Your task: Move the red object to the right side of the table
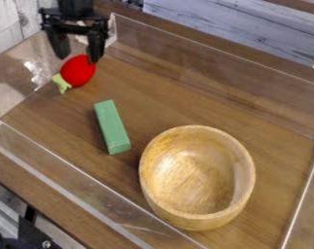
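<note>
Camera view, left to right: red object (76,69) at far left of table (237,97), green stem pointing left; gripper (76,48) just above it, jaws spread wide, grasping nothing. Green block (113,126) near centre, lying flat. Wooden bowl (197,175) at right, upright.
</note>
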Controlling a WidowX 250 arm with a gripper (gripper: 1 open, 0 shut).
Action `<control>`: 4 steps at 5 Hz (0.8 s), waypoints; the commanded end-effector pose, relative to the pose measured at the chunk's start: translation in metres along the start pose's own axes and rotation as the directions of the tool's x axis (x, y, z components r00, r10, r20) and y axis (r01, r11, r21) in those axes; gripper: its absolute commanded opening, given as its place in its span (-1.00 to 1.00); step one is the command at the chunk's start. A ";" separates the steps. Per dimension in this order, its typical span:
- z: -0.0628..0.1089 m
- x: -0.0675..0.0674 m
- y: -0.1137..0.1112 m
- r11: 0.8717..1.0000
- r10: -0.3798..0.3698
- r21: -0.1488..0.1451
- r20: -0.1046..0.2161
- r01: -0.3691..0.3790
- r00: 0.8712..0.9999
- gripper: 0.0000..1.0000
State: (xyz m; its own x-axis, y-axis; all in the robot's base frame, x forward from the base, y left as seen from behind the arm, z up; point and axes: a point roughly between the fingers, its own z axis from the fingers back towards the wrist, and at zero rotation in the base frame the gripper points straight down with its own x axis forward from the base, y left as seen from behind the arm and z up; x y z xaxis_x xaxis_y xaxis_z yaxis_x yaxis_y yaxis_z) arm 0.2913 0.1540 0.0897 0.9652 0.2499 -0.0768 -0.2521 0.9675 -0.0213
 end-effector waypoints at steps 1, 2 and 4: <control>0.013 0.009 0.003 0.999 -0.039 0.015 0.044 0.038 0.998 1.00; 0.011 0.010 0.008 0.998 -0.055 0.015 0.035 0.054 0.998 1.00; -0.009 0.026 0.013 0.998 0.056 0.004 0.026 -0.056 0.998 1.00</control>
State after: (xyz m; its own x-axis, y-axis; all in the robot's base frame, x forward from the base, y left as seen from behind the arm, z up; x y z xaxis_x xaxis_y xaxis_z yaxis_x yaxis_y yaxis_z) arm 0.3051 0.1650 0.0579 0.9498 0.2875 -0.1238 -0.2929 0.9557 -0.0282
